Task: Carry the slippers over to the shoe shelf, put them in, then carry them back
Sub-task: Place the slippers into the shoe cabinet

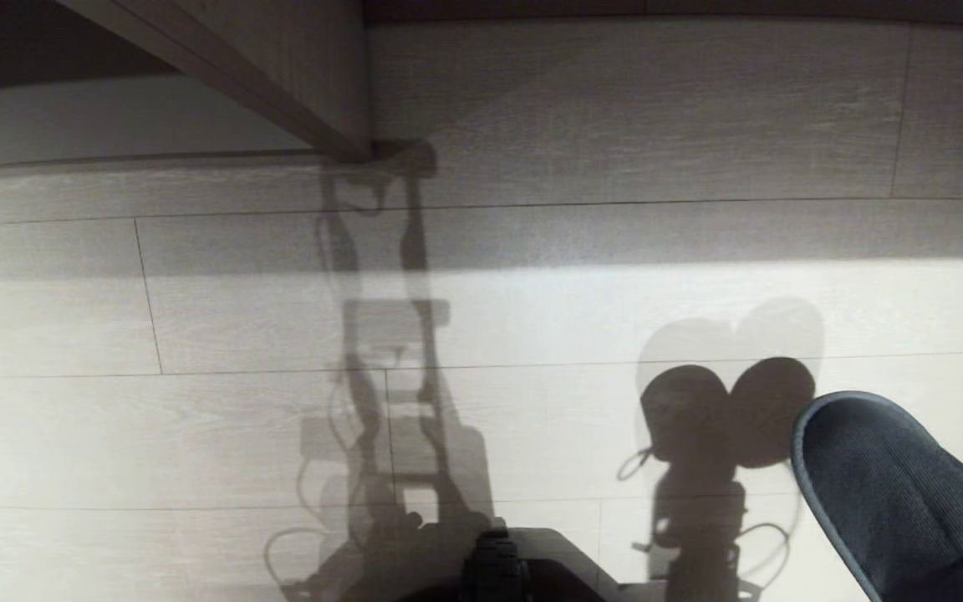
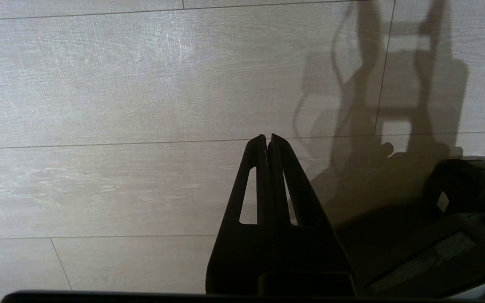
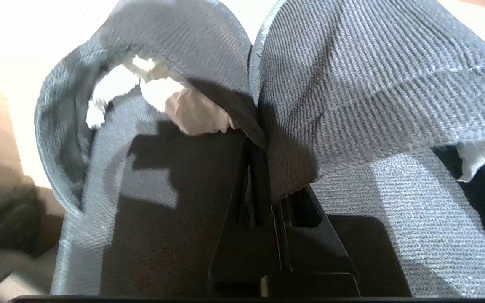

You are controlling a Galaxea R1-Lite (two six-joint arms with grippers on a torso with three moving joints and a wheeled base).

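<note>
Your right gripper (image 3: 263, 168) is pinched tight on the adjoining inner edges of the pair of soft dark grey-black ribbed fabric slippers (image 3: 331, 84), both hanging from that single pinch, so I'd keep the clamp firm and carry them smoothly and level, because a jerk could slip one free. Relative to the slippers, the low grey-brown wood-laminate shoe shelf (image 1: 281, 75) lies well apart, across the pale plank floor (image 1: 573, 125). Only the right wrist view shows the grip and the white crumpled paper stuffing (image 3: 154, 80) inside; only the left wrist view shows your left gripper (image 2: 267, 141), closed and empty over the floor.
</note>
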